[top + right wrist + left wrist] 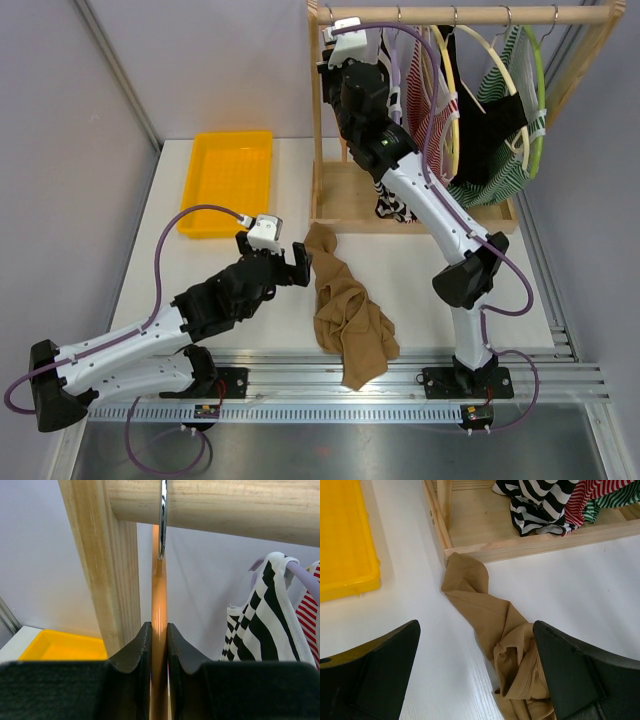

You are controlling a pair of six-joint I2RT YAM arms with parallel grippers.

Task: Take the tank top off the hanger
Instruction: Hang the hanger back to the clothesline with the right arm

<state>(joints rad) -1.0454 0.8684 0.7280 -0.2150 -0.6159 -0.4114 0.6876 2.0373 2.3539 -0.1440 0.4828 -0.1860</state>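
Note:
The tan tank top [345, 310] lies crumpled on the white table, off any hanger; the left wrist view shows it [485, 610] running from the rack's base toward me. My left gripper [296, 262] is open and empty just left of its upper end, and in the wrist view [475, 627] one finger [570, 670] is over the cloth. My right gripper [338, 55] is raised at the rack's left end, shut [159, 627] on a bare orange hanger [159, 595]. The hanger's metal hook [163, 520] hangs on the wooden rail [225, 505].
A wooden clothes rack [470, 14] stands at the back right, with several striped and black tops on hangers [500, 170]. A black-and-white striped top [540, 505] droops onto the rack's base [480, 520]. A yellow tray [228, 182] sits at the back left.

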